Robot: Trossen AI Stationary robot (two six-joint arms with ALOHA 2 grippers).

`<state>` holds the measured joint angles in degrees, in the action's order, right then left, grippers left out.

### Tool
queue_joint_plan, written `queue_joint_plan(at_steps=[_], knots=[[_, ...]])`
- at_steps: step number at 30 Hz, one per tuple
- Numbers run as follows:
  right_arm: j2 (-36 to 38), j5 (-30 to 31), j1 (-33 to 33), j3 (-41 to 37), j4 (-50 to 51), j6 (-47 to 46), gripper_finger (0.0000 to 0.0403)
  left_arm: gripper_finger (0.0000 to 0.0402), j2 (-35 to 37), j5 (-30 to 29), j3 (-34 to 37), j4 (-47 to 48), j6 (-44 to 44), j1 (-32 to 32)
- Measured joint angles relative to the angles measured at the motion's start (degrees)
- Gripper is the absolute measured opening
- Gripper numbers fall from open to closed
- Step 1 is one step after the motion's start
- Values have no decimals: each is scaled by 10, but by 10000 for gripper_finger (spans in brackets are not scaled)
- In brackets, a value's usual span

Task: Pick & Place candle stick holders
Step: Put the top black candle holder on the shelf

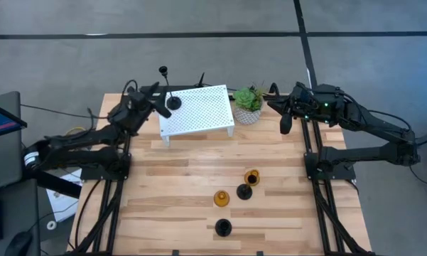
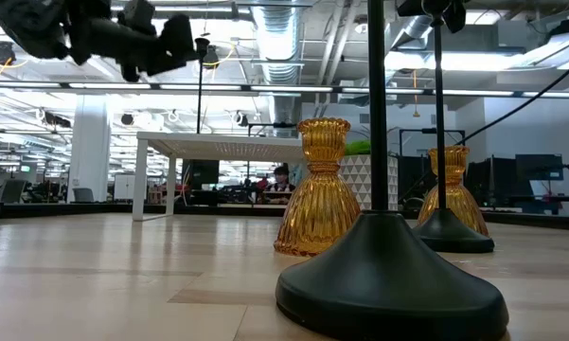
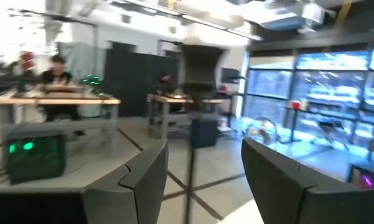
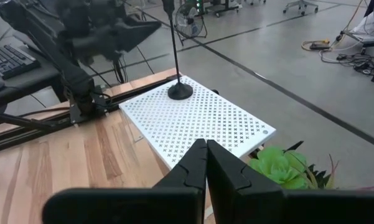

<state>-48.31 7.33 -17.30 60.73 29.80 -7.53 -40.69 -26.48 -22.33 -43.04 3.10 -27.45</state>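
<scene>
One black candle stick holder stands upright by its round base (image 1: 173, 103) on the white perforated stand (image 1: 199, 112) at the far side, its thin stem (image 4: 175, 43) rising. My left gripper (image 1: 158, 98) is open just left of that stem. In the left wrist view the stem (image 3: 191, 180) shows in the gap between the fingers and touches neither. Two amber holders (image 1: 251, 176) (image 1: 222, 198) and two black ones (image 1: 244, 192) (image 1: 223, 227) stand on the wooden table nearer the front. My right gripper (image 1: 286, 119) is shut and hangs at the far right, holding nothing.
A small green potted plant (image 1: 248, 103) sits right of the white stand, between it and my right gripper. In the low view a black base (image 2: 388, 279) and an amber holder (image 2: 317, 189) stand close to the camera. Bare wood (image 1: 170, 192) lies at the table's left and middle.
</scene>
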Motion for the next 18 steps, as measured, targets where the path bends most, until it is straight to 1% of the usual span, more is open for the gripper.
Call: queue_joint_plan(at_steps=[3, 6, 11, 15, 18], knots=[[0, 0, 0, 0, 0, 0, 0, 199, 32, 2, 0, 50, 8, 29], [0, 0, 0, 0, 0, 0, 0, 194, 55, 2, 0, 81, 8, 64], [0, -1, 0, 0, 0, 2, 0, 183, 71, 3, 0, 84, 8, 134], [0, -24, 0, 0, 0, 6, 0, 167, 70, 43, 0, 85, 7, 184], [0, -48, 0, 0, 0, 6, 0, 152, 68, 84, 0, 85, -17, 216]])
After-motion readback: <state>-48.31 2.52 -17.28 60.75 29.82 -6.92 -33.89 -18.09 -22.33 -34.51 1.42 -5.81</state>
